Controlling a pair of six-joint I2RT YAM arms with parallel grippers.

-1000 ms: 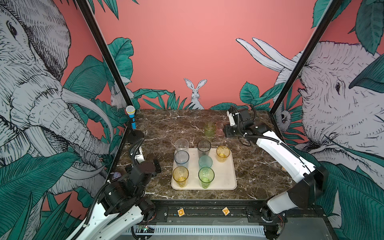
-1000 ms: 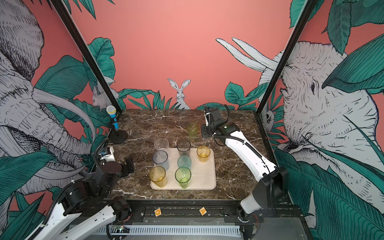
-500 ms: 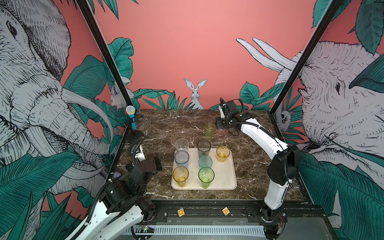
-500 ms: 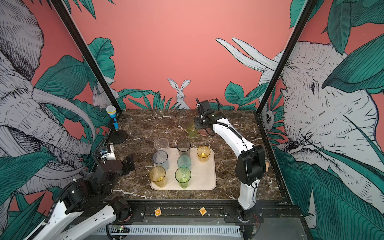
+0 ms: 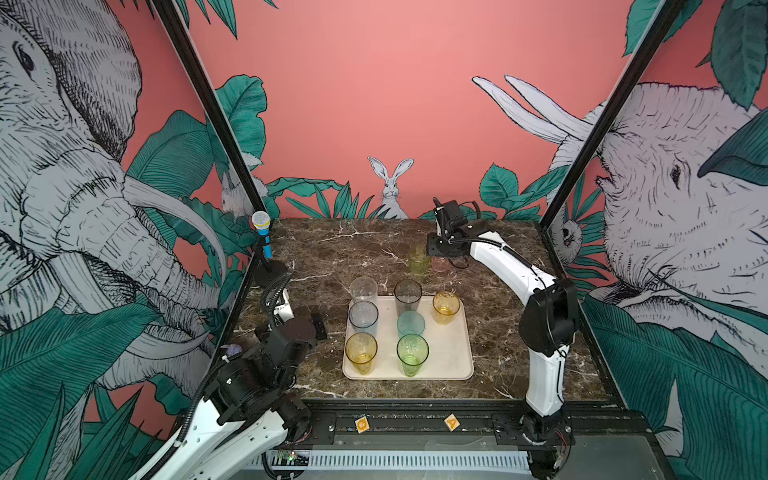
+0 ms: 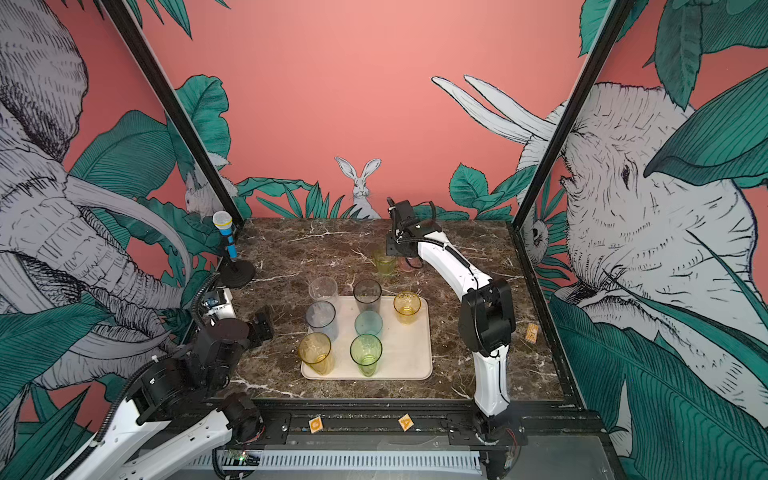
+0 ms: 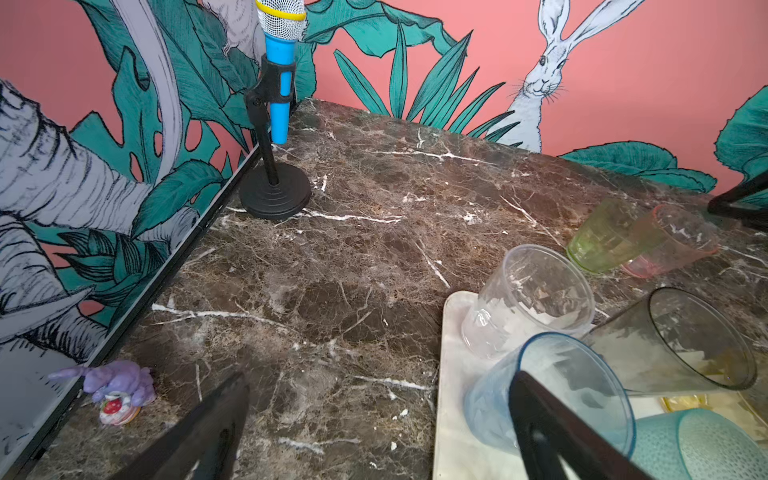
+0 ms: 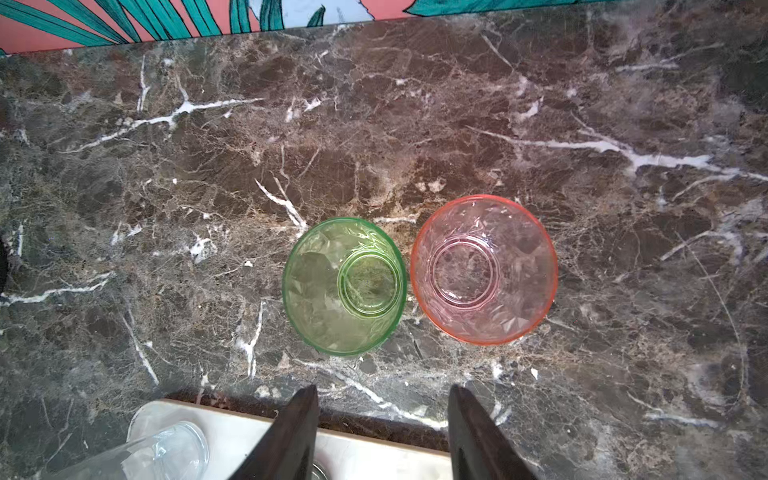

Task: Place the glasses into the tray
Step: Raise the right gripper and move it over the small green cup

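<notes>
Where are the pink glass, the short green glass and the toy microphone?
pink glass (image 8: 484,270): right wrist view, on its base.
short green glass (image 8: 353,286): right wrist view, on its base.
toy microphone (image 7: 279,48): left wrist view, on its blue handle.

Backdrop: salmon-pink wall (image 5: 374,104) with painted rabbit (image 5: 390,187), elephants (image 5: 62,166), teal leaves (image 5: 241,108); black frame posts (image 5: 212,104); dark white-veined marble table (image 5: 332,249).

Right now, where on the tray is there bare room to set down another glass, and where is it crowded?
Free: the tray's right side, from the amber glass down to the front rim, beside the green tall glass. Also open marble between the microphone stand and the tray. Crowded: the tray's left and middle columns.
</notes>
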